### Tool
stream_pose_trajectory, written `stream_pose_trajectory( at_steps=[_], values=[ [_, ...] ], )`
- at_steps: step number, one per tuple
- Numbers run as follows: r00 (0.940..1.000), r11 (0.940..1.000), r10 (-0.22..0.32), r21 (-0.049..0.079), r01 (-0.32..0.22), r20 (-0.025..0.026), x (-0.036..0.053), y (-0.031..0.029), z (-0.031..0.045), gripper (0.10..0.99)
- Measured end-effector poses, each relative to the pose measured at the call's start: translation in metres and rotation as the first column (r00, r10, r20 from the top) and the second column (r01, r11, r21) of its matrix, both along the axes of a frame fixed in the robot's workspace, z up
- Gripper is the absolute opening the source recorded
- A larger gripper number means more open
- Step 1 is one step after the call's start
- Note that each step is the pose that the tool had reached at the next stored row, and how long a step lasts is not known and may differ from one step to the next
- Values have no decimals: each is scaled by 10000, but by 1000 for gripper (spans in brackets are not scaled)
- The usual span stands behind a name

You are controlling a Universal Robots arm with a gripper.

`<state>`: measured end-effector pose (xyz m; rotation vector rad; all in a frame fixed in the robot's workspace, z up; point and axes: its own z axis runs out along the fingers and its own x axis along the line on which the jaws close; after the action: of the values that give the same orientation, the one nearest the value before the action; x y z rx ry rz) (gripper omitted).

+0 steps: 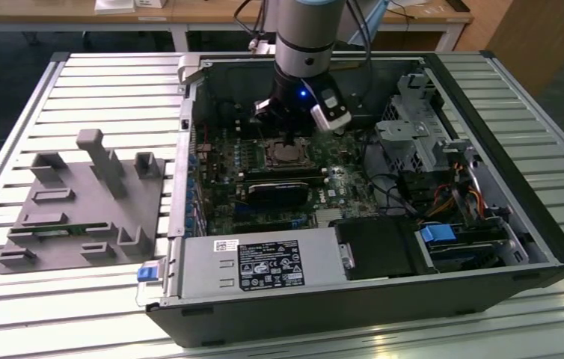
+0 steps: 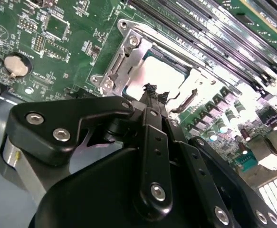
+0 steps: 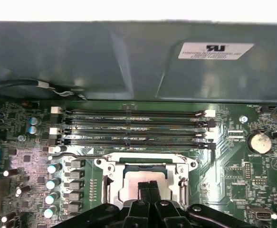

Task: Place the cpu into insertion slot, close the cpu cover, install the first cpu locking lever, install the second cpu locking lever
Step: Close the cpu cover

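Note:
The cpu [image 3: 130, 183] lies flat in the insertion slot [image 1: 286, 154], its dull silver top [image 2: 159, 75] facing up. The silvery cpu cover [image 3: 110, 175] lies down around it, and the chip shows through its square window [image 2: 124, 53]. A thin bent lever end [image 2: 190, 97] rests beside the socket. My gripper [image 1: 284, 127] hangs straight over the socket, inside the open computer case. In both wrist views its black fingers [image 3: 149, 186] are pressed together, their tips [image 2: 150, 89] just above the chip's near edge. I see nothing held between them.
Long black memory slots [image 3: 133, 127] run beside the socket. A coin battery [image 3: 259, 140] sits on the green board. The grey case wall [image 3: 128, 57] rises behind the slots. A power supply [image 1: 262, 265] and drive cage [image 1: 414, 127] crowd the case. A grey fixture [image 1: 82, 202] lies on the slatted table.

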<state>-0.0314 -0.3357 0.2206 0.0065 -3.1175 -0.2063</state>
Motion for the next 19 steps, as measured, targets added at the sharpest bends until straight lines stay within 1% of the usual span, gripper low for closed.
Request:
stream_pose_trajectory(
  at_steps=[10,11,13,16,19],
  values=[
    [10000,10000,5,-4,-5,8,0,0,235,102],
    [10000,10000,5,-17,-5,11,0,0,253,102],
    [10000,10000,4,-85,-4,18,0,0,289,102],
    [10000,9998,5,-186,-5,30,0,1,331,102],
    [10000,9998,6,-192,-5,32,0,1,331,102]
  ],
)
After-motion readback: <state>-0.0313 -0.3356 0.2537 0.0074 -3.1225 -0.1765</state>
